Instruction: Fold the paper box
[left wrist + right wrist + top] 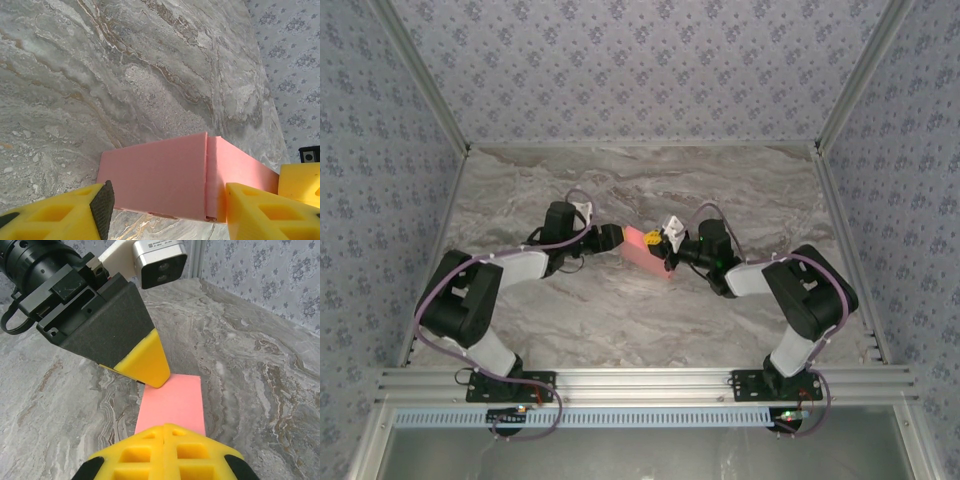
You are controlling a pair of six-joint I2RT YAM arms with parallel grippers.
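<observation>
The paper box [647, 254] is a salmon-pink folded card lying on the marble table, mid-table between both arms. In the left wrist view the paper box [160, 175] shows a broad top panel and a narrower side panel past a crease. My left gripper [169, 194] is open, its yellow fingers either side of the box, and one black pad [102, 206] is near the box's left corner. My right gripper [165, 429] is shut, its tips over the near end of the paper box [175, 397]. The left gripper's finger [150, 365] meets the box's far end.
The marble table [620, 320] is walled by patterned panels [640, 70] at the back and both sides. An aluminium rail [640, 381] carrying both arm bases runs along the near edge. The right gripper's yellow finger [300, 184] shows beside the box.
</observation>
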